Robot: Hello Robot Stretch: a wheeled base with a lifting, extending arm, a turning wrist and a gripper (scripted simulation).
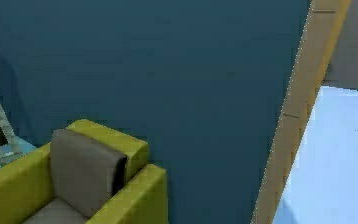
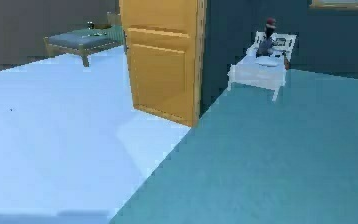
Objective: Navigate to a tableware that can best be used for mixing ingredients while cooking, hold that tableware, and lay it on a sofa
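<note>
A yellow sofa [image 1: 87,185] with grey cushions [image 1: 82,165] stands in the forward view's lower left, against a dark teal wall [image 1: 187,70]. In the arm side view a low grey-green bed [image 2: 82,42] stands far off at the upper left. Small dark things [image 2: 91,27] sit on it, too small to name.
An orange door [image 2: 162,60] stands open in the arm side view's middle, and the doorway's frame runs down the forward view's right. Pale blue floor [image 2: 47,130] lies beyond it, teal floor [image 2: 277,160] on this side. A small white piece of furniture [image 2: 259,70] carries a dark thing [image 2: 268,38].
</note>
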